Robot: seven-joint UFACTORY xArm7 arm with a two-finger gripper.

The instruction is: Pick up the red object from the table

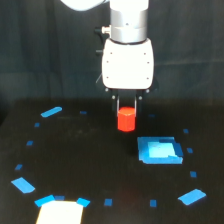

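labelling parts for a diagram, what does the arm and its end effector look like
The arm is white with a silver-grey cylindrical wrist section and a small connector on its side. Below sits a white rounded boxy housing. The end effector has short dark fingers on a dark base. No markings are legible.

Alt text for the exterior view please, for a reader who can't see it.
A white robot arm hangs over a black table, its gripper straddling the top of a short red object, a stubby cylinder; whether the cylinder is lifted or resting cannot be told. A flat blue square lies toward the exterior view's right, with small blue tape marks scattered around.
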